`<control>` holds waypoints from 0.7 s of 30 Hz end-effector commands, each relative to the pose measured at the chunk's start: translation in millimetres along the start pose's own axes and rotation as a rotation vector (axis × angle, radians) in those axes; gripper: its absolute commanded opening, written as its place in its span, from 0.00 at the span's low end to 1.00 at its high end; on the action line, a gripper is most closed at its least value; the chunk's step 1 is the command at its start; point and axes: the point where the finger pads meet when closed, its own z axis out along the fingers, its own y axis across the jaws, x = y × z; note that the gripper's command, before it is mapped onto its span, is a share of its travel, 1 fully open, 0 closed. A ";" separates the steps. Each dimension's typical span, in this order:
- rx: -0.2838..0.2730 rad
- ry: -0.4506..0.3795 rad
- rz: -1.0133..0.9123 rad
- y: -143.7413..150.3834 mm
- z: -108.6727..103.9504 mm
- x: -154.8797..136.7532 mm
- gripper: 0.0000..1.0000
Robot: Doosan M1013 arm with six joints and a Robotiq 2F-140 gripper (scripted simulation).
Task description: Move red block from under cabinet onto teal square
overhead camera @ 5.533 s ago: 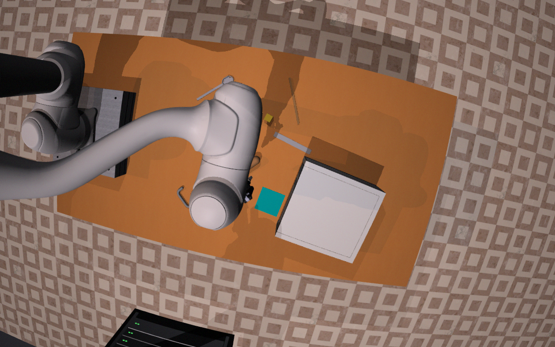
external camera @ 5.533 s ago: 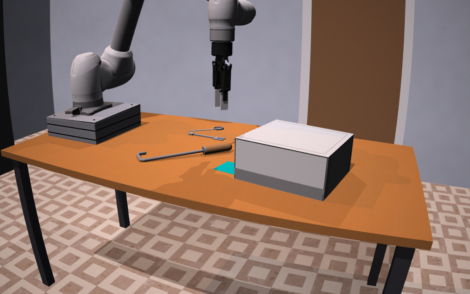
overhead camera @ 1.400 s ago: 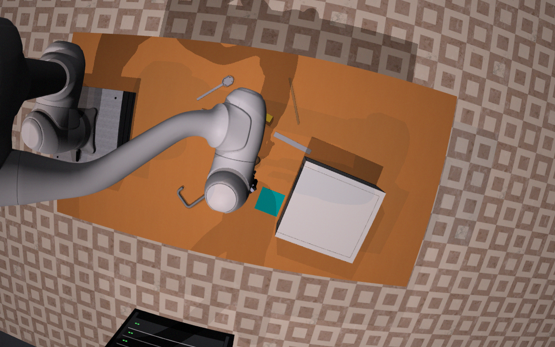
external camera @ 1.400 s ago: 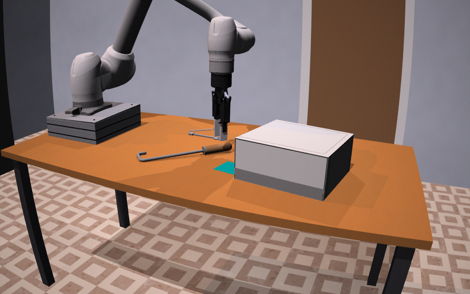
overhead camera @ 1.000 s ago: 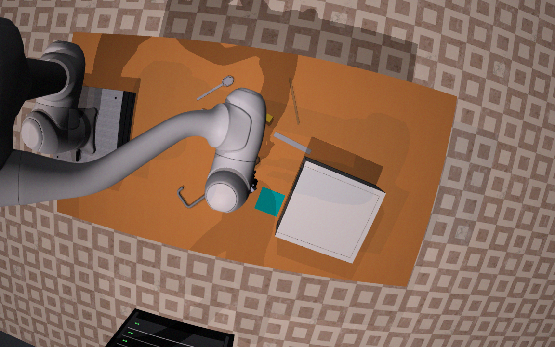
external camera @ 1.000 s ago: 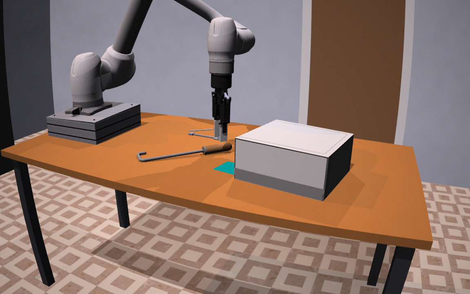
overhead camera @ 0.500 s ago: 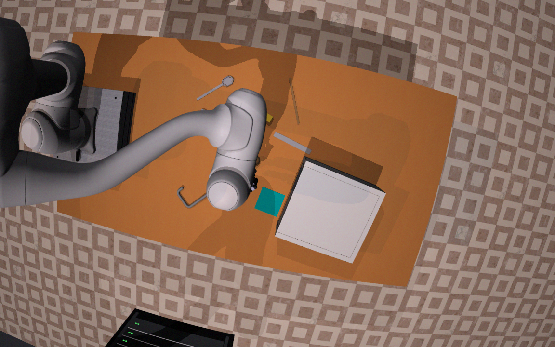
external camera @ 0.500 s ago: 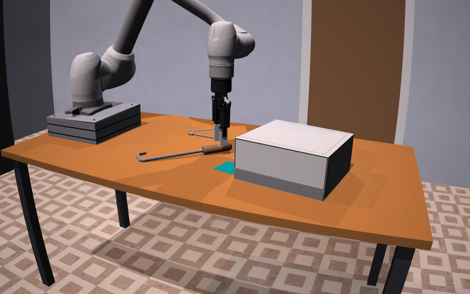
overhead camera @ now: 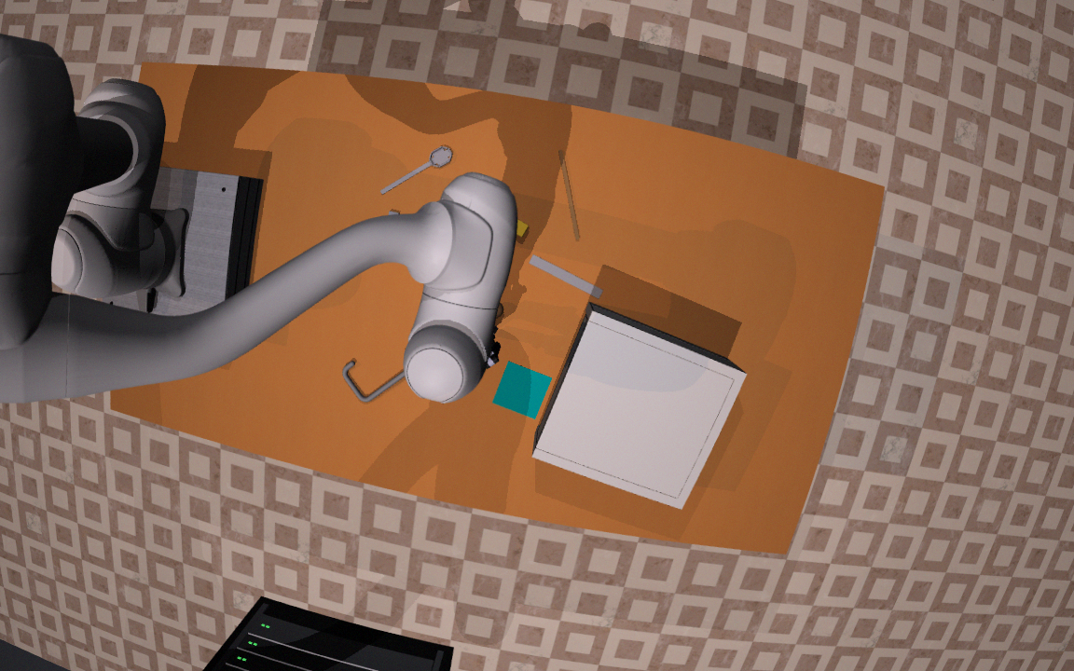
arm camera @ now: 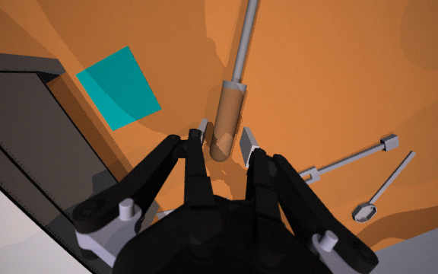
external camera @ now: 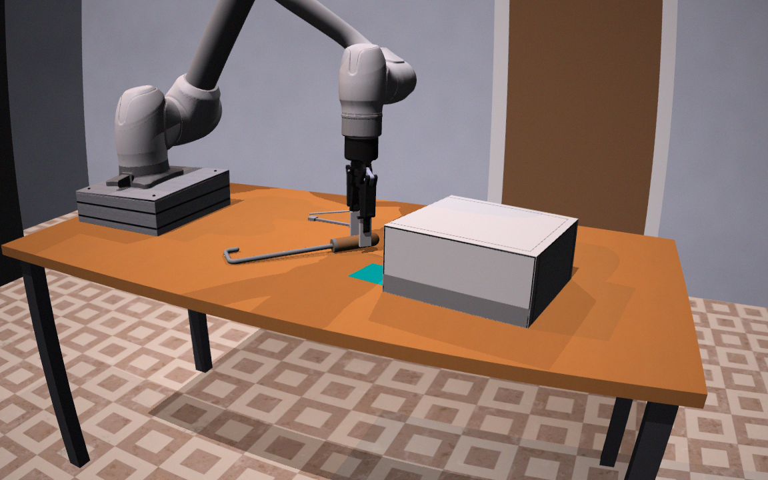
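The red block is hidden; I see it in no view. The white cabinet (overhead camera: 640,404) stands on the orange table, also in the side view (external camera: 476,257) and at the left of the wrist view (arm camera: 25,129). The teal square (overhead camera: 521,389) (arm camera: 118,88) lies right before its front, empty. A hook tool with a brown handle (arm camera: 226,118) (external camera: 291,251) and a long grey rod lies on the table. My gripper (arm camera: 223,132) (external camera: 361,229) is low over the table, partly open, its fingers on either side of the handle's end with small gaps.
A spoon-like tool (overhead camera: 418,169), a thin stick (overhead camera: 569,194), a flat grey bar (overhead camera: 565,276) and a small yellow block (overhead camera: 521,228) lie behind the arm. A rod tool with a square end (arm camera: 350,157) lies to my right. The robot base (overhead camera: 207,241) stands at the table's left end.
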 end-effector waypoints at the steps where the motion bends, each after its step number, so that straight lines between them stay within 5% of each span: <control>1: 0.000 0.000 0.000 0.0 4.5 -0.1 0.34; 21: 0.000 0.000 0.000 0.0 14.0 -0.1 0.34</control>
